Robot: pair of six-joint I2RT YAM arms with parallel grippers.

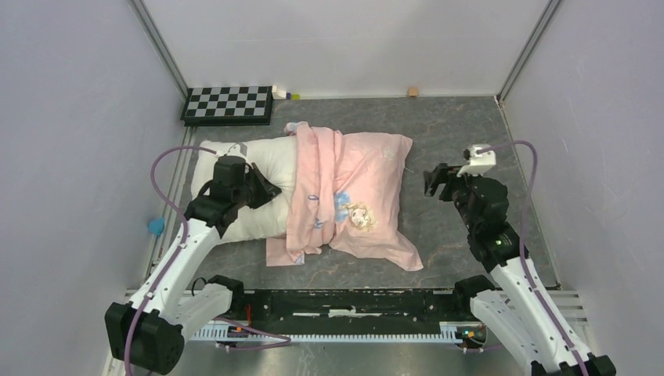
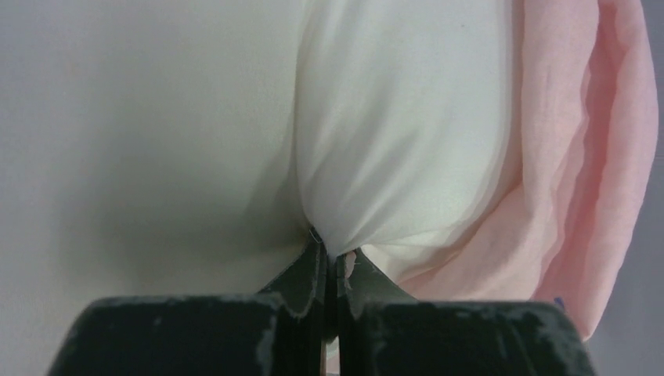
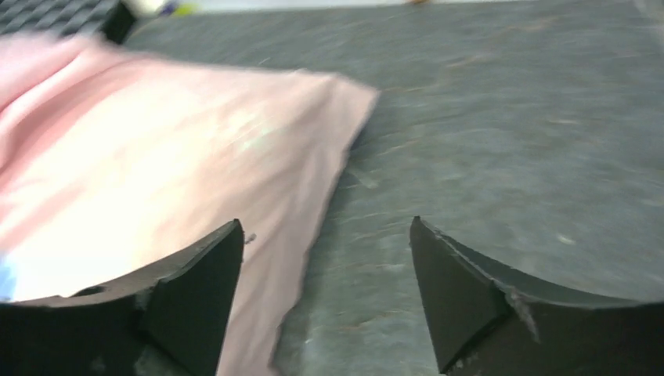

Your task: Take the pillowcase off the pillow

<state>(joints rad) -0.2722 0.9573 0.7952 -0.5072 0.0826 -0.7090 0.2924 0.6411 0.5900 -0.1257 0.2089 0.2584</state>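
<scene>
The pillowcase (image 1: 352, 196) is about half off, by my reading. It lies pink side out over the right part of the pillow, with its open end gathered into a thick ridge of folds across the pillow's middle and a patch of the blue cartoon print showing near the front. Its right end lies flat on the table (image 1: 462, 125). The pillow (image 1: 262, 164) lies lengthwise on the table, its left half bare and cream-white.

My left jaws are pressed together on a pinch of the pillow's white cover, just beside the bunched pink edge. The left wrist view shows the cloth drawn into a tight pucker between the tips. I take this as an anchor that pins the pillow so the case can slide off to the right without dragging the cushion along.

My right jaws are spread wide and grip nothing. They hover over bare table just beyond the pillowcase's right edge, facing it, though that wrist view is blurred. I judge they are set there to take the loose end and draw it away from the left arm's hold.

That end lies thin and flat, so pinching it may be fiddly, and the left pinch is small enough that it could slip.

A checkerboard (image 1: 229, 104) sits at the far left of the table, well apart.
</scene>
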